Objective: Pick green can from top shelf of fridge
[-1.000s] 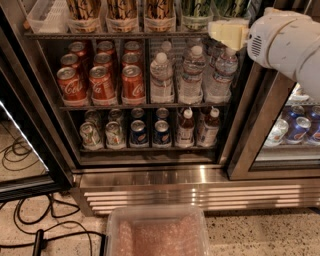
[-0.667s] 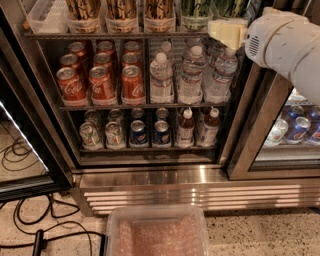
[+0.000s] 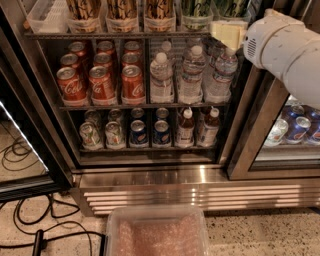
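The fridge [image 3: 150, 177] stands open in front of me in the camera view. Its top shelf [image 3: 125, 35] shows as a grey rail along the upper edge, carrying clear trays. Tall tan-and-black cans [image 3: 120, 9] fill the three trays right of the empty leftmost one. To their right stands the green can [image 3: 196, 8], dark green with pale streaks and cut off by the picture's top edge. My gripper [image 3: 227, 32], a pale yellow piece at the end of the white arm [image 3: 285, 50], sits at the shelf rail just right of and below that can, in front of another green can [image 3: 231, 6].
Red cola cans [image 3: 102, 82] and water bottles [image 3: 192, 75] fill the middle rack; small cans and bottles [image 3: 137, 132] fill the lowest. A neighbouring cooler with blue cans [image 3: 295, 130] is at right. A clear plastic bin [image 3: 157, 232] sits below. Cables [image 3: 30, 220] lie at the lower left.
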{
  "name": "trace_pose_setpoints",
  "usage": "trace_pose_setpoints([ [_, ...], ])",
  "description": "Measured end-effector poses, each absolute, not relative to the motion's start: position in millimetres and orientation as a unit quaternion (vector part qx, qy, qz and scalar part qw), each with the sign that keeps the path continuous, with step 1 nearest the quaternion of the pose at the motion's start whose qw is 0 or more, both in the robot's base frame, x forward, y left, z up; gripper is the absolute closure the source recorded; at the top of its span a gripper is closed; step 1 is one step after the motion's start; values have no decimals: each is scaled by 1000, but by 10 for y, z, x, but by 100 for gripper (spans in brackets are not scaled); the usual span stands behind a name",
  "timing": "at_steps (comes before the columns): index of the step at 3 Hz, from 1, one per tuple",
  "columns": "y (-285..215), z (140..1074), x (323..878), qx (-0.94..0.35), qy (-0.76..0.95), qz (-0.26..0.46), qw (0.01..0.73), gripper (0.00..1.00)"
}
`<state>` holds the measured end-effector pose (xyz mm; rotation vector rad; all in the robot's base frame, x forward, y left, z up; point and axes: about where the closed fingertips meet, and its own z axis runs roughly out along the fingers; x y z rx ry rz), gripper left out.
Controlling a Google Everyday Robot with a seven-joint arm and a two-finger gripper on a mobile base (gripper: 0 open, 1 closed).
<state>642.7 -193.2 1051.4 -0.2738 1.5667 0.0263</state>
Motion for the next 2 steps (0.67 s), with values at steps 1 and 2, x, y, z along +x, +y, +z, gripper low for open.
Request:
trace_pose_setpoints([
  [1,-1941,10485,6432,-119,702,9,702,26],
  [2,-1919,10469,6467,-113,701,9,704,31],
])
